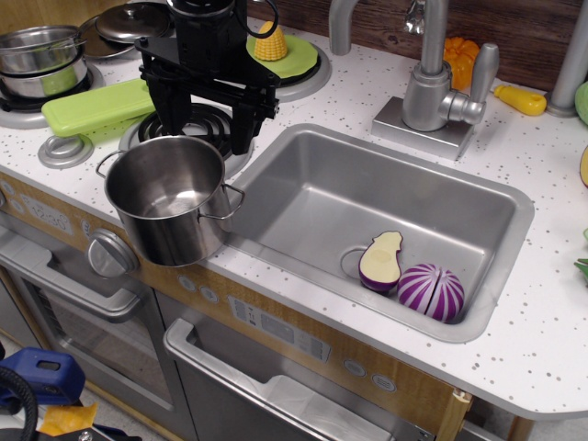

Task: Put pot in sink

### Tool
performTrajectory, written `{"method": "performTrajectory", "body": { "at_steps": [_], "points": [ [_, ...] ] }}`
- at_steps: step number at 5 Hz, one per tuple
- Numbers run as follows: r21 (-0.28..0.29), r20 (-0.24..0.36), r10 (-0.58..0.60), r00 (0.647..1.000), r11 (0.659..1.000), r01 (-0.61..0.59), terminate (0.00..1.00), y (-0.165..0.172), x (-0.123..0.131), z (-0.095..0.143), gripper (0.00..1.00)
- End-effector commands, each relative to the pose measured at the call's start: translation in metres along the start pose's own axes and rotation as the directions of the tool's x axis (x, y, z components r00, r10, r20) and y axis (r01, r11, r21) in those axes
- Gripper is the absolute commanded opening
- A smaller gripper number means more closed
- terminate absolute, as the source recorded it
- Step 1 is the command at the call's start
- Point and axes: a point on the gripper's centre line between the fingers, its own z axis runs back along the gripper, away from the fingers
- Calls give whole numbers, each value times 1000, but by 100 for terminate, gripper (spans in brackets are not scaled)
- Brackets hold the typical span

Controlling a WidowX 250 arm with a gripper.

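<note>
Fingers [204,136] come down from the black arm behind the far rim of the pot [170,197]; they are spread wide apart and do not pinch the rim wall. Nearest the camera, the pot appears at the front edge of the worktop [542,322], its base seen against the lip and the oven front below; whether it is being carried or resting cannot be told from this view. It is empty and shiny, with one wire loop handle toward the left and the other toward the sink [322,197]. The sink lies just beside the pot on the right, its near-left corner almost touching the pot's handle, so judged from position the transfer needs a short sideways move and a lowering. Inside the basin, at the front right, sit a halved eggplant [381,260] and a purple striped vegetable [432,291], touching each other; the left and centre floor is bare, the likely drop zone. Behind the pot a stove burner [197,124] shows under the arm, with a green lid [96,106] to its left. Farther back stand a second steel pot [41,60], a corn piece on a green plate [271,44], and the faucet [432,92].
</note>
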Motion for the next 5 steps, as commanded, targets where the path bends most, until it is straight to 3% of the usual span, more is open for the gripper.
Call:
{"method": "performTrajectory", "body": {
  "at_steps": [1,2,5],
  "points": [
    [0,0,0,1000,1000,0,0,0,0,0,100],
    [44,88,169,982,984,-173,0,5,5,-7,100],
    [38,116,246,962,967,-252,0,19,18,-25,100]
  ]
}}
